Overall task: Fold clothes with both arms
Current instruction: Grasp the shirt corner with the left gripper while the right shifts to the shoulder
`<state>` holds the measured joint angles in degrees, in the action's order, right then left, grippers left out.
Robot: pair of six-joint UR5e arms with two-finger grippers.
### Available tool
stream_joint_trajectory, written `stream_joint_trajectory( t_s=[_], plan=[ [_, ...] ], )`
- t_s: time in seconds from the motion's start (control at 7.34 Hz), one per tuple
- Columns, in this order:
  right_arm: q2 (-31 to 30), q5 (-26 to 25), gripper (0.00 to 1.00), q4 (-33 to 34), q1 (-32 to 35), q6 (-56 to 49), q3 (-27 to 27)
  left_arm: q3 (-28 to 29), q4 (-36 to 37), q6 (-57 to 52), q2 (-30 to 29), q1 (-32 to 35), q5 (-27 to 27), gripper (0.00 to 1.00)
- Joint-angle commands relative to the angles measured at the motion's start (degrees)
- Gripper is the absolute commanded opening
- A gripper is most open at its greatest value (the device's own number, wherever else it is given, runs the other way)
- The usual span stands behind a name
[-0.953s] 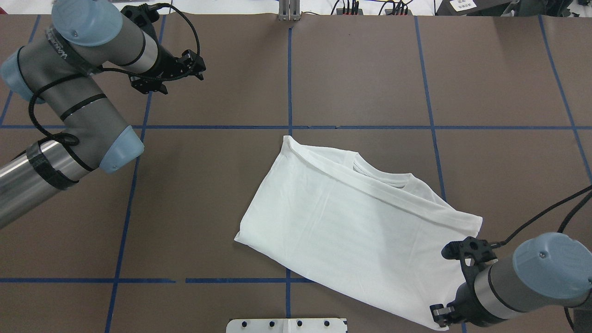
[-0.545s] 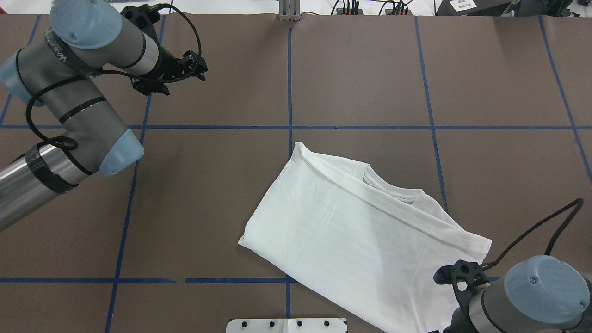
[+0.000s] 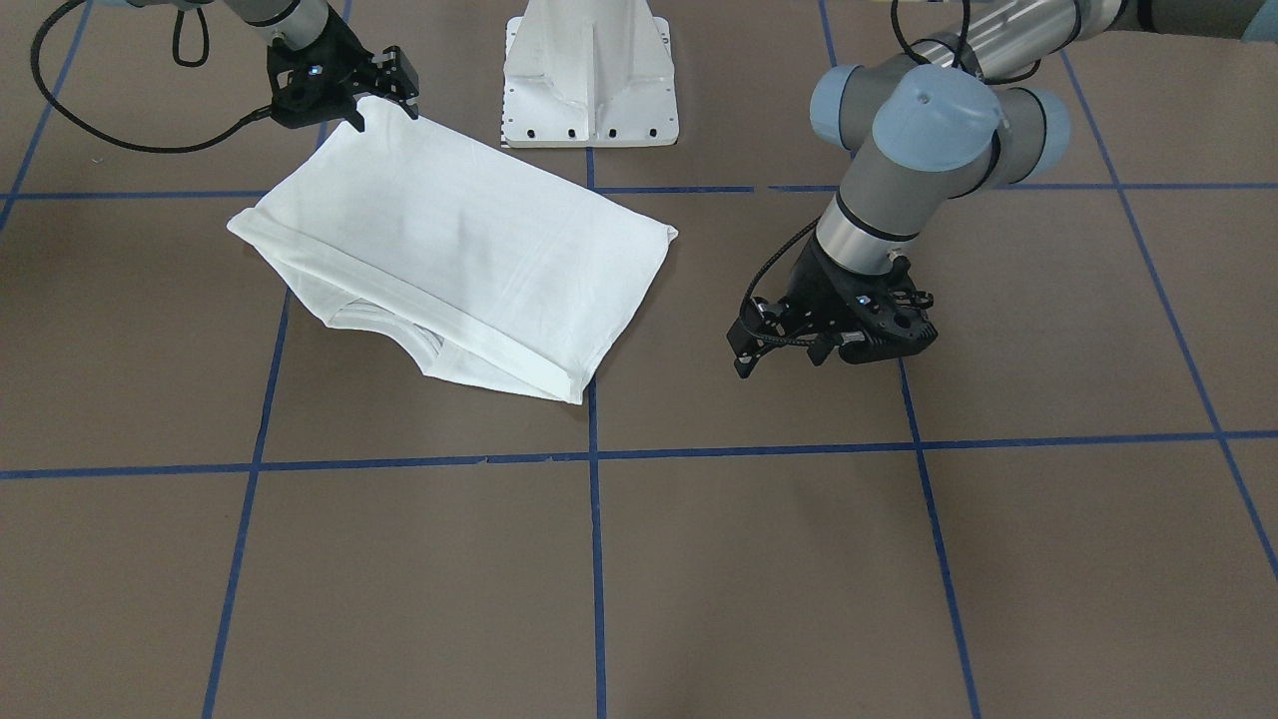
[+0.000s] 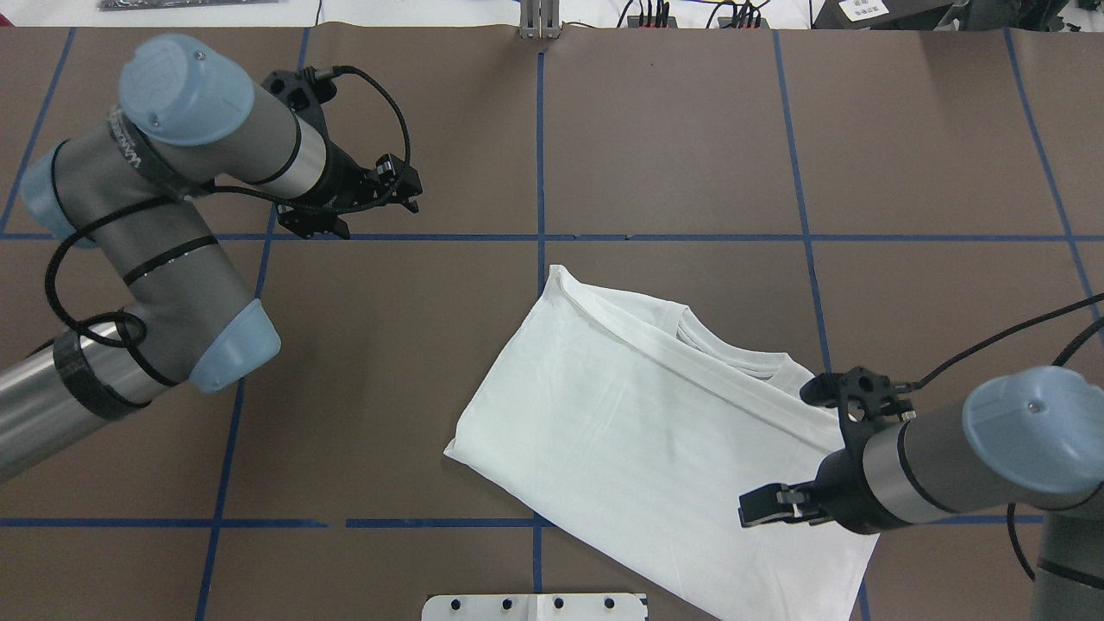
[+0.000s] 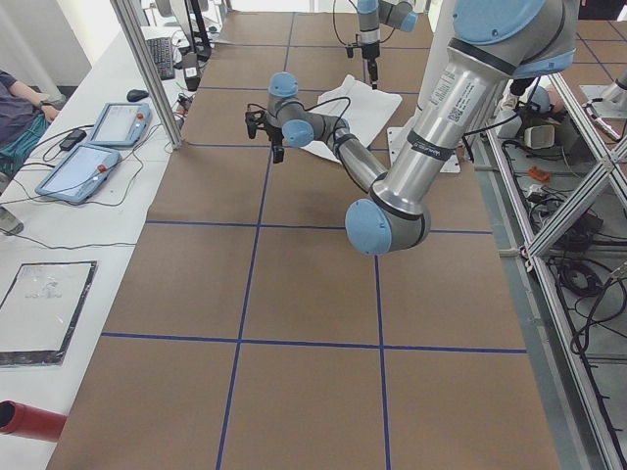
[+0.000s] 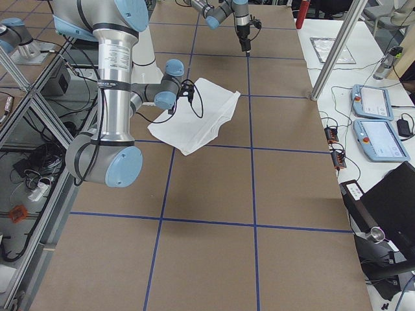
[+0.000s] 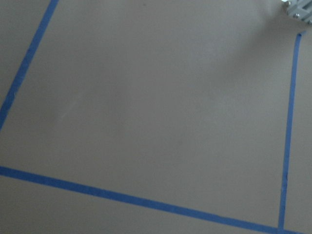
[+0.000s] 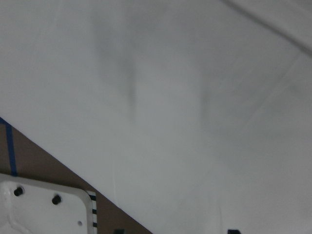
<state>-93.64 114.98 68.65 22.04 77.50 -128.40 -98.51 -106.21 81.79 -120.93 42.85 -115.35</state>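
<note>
The clothes are one white shirt, folded and lying flat right of the table's middle, with its ribbed collar showing at the far edge. In the front-facing view the shirt lies near the base. My right gripper hovers over the shirt's near right part, by its corner, and looks open. The right wrist view is filled with white fabric, with nothing between the fingers. My left gripper hangs open over bare table, well left of the shirt.
The robot's white pedestal base stands at the table's near edge, close to the shirt. Blue tape lines grid the brown table. Tablets and cables lie on side benches beyond the far edge. A person's arm shows there.
The shirt slid toward the near right, then stayed put. My right gripper left the shirt's near right corner and moved over its body. My left gripper moved nearer the centre.
</note>
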Motion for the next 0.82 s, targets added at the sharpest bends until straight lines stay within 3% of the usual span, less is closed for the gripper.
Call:
stream_joint_trajectory(
  t_s=[0.0,0.41,0.68],
  plan=[
    [1.9,-0.7,1.00,0.0,9.2,-1.6,0.5,-5.5,1.6,13.1,2.0,-8.5,0.1,0.99],
    [6.7,-0.9,1.00,0.3,14.0,-1.7,3.5,-7.1,1.5,28.6,2.0,-22.2,7.3,0.99],
    [7.6,-0.9,1.00,0.3,13.9,-1.7,4.1,-6.2,1.7,31.1,2.5,-25.9,9.6,0.99]
  ],
)
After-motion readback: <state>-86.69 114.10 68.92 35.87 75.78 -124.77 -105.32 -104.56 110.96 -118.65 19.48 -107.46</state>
